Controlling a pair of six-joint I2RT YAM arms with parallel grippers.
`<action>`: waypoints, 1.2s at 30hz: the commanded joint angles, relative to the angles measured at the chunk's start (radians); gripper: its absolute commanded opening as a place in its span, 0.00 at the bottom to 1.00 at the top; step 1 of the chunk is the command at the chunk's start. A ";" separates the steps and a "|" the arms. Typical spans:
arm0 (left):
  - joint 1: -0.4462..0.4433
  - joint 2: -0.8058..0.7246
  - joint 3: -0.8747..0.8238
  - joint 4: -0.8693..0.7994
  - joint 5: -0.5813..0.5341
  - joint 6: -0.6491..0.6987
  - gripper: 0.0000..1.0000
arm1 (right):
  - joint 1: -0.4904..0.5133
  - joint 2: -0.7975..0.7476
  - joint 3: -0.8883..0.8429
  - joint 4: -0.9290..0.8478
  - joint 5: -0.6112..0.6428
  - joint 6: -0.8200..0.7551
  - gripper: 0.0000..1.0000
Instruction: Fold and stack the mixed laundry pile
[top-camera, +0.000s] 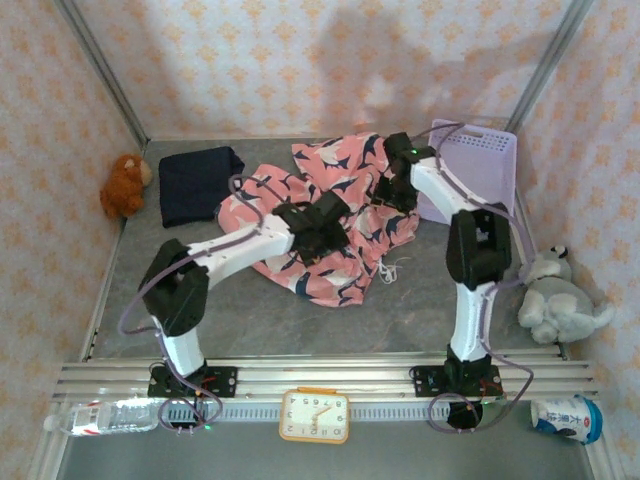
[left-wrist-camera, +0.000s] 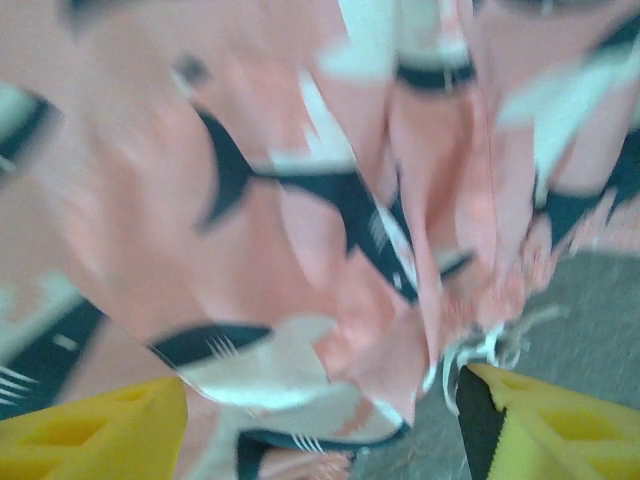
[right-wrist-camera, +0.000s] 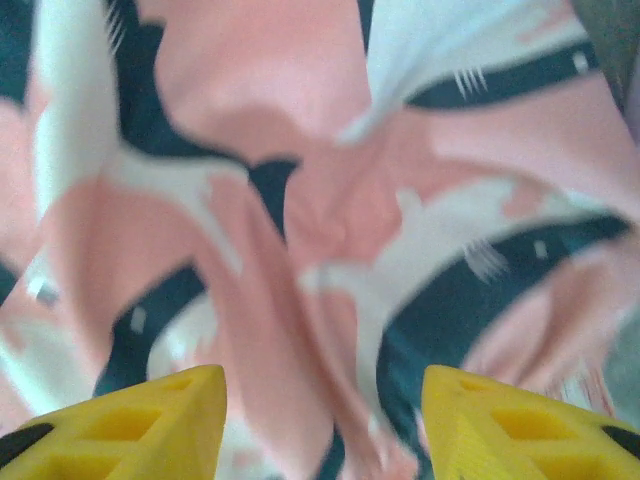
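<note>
At the far left of the overhead view a brown plush toy (top-camera: 124, 185) sits against the wall. Just right of it, in the upper left part of the grey table (top-camera: 400, 315), the dark navy garment (top-camera: 199, 184) lies flat as a tidy rectangle, apart from everything else.

Moving toward the middle, the pink printed garment (top-camera: 345, 165) is spread in a rumpled heap across the centre, running from near the back wall down toward the front, a thin white drawstring trailing off its right edge. The left gripper (top-camera: 325, 232) reaches in from the lower left and sits over the middle of that heap. In the left wrist view its yellow fingers (left-wrist-camera: 100, 430) stand wide apart, released, with the pink cloth (left-wrist-camera: 300, 200) under and between them and a strip of bare table at the lower right.

A little further right, the right gripper (top-camera: 385, 195) hangs over the heap's upper right part. From the right wrist view its yellow fingers (right-wrist-camera: 500, 420) are spread open too, gripping nothing, with creased pink cloth (right-wrist-camera: 330, 200) close below.

Right of that, a lavender basket (top-camera: 480, 165) stands at the upper right, its near corner by the pink cloth's edge. A grey plush toy (top-camera: 560, 300) slumps at the right edge.
</note>
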 joint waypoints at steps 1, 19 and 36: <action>0.123 -0.074 -0.043 -0.099 -0.102 0.121 0.72 | 0.060 -0.155 -0.142 0.037 -0.072 0.028 0.53; 0.488 0.218 -0.025 -0.031 0.015 0.439 0.26 | 0.399 -0.097 -0.479 0.155 -0.009 0.263 0.17; 0.261 -0.350 -0.758 0.047 -0.038 -0.013 0.22 | 0.278 -0.196 -0.573 0.033 0.149 -0.013 0.38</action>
